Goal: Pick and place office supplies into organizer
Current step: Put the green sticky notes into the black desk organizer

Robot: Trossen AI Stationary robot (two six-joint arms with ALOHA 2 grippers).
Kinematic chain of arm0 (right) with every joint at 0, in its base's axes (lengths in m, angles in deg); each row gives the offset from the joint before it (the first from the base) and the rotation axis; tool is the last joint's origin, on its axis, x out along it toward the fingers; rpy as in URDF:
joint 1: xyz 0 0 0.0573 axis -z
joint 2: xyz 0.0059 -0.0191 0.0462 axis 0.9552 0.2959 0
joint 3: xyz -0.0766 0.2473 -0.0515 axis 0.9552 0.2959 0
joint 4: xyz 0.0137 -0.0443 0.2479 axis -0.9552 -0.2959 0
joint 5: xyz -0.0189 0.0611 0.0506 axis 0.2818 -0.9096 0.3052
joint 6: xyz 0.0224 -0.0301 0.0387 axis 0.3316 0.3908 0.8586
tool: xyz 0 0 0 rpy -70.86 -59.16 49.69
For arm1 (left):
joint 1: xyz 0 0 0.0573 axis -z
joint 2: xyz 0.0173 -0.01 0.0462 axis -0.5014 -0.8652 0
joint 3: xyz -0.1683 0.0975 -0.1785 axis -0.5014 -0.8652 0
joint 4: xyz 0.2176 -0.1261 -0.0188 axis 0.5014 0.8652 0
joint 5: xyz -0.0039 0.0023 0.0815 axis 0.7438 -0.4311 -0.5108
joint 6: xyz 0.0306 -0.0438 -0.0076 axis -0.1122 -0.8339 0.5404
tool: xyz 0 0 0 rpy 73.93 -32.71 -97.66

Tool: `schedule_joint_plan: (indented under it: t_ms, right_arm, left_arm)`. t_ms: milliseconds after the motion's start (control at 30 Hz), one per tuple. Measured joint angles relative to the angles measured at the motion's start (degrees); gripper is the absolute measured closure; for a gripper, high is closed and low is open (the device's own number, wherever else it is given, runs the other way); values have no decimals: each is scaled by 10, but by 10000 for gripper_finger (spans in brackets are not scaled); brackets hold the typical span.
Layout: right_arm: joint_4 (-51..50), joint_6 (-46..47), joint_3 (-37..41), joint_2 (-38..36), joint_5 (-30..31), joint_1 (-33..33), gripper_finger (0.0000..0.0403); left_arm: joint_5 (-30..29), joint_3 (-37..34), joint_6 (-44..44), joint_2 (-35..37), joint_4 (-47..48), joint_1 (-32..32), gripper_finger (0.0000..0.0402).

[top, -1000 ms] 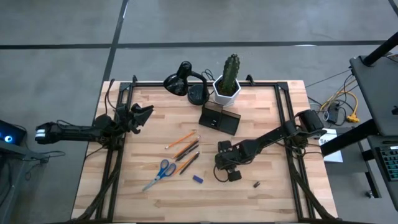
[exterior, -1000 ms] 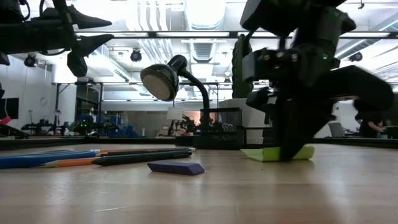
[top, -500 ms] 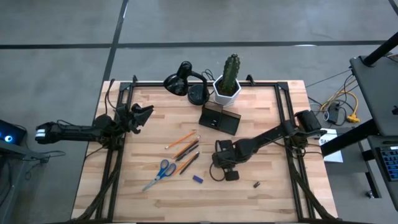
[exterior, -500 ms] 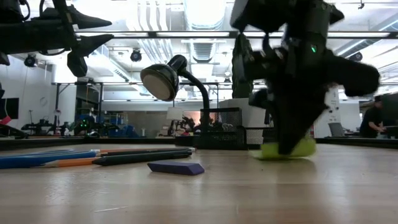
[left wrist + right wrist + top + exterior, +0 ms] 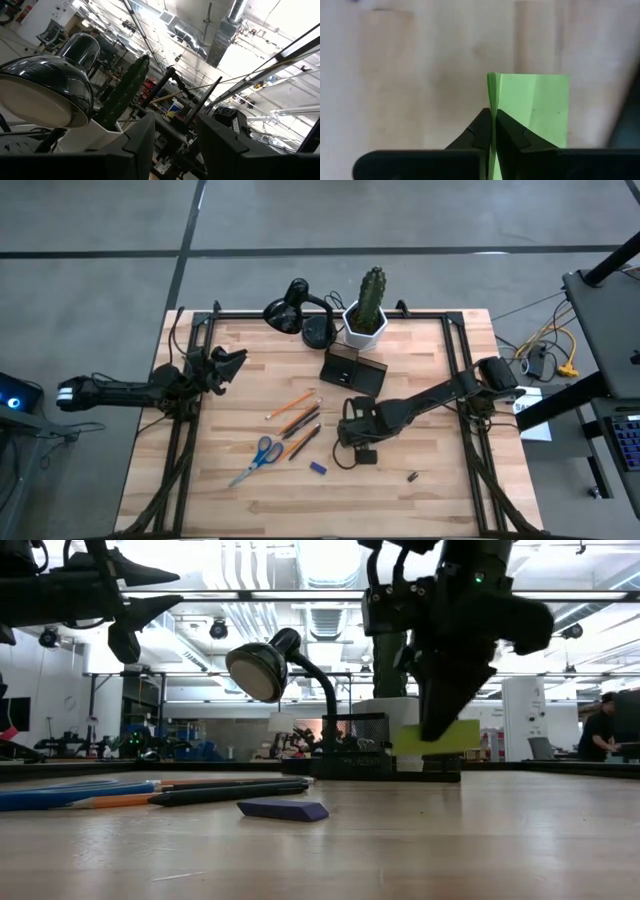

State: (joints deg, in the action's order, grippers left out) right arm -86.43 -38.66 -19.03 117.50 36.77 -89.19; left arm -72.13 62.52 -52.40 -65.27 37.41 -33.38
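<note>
My right gripper hangs over the table's middle, shut on the lime-green sticky-note pad, which is off the wood. The arm hides the pad in the high view. Orange and dark pencils, blue-handled scissors and a small blue block lie flat to the left of it. A tiny dark bit lies to the right. The dark organizer stands farther back. At the table's left edge my left gripper waits raised and open. My right gripper pinches the pad by one edge between its two fingertips, coming from above and pointing steeply down. The pad's face spreads to one side of the fingers. The pad hangs tilted, clear of the table.
A black desk lamp and a white pot with a cactus stand at the far edge behind the organizer. Black frame rails run along the table's left and right sides. Bare wood lies near the front edge.
My right gripper has risen and drifted a little toward the table's left, rolling somewhat. The sticky-note pad, which lay on the wood a second ago, is now lifted clear and hangs below the fingers.
</note>
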Motion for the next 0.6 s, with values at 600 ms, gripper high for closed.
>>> schedule_joint_plan:
  t_ms: [600]
  right_arm:
    - [-41,51,25,-92,116,83,395]
  left_arm:
    - [12,0,0,1,-1,0,274]
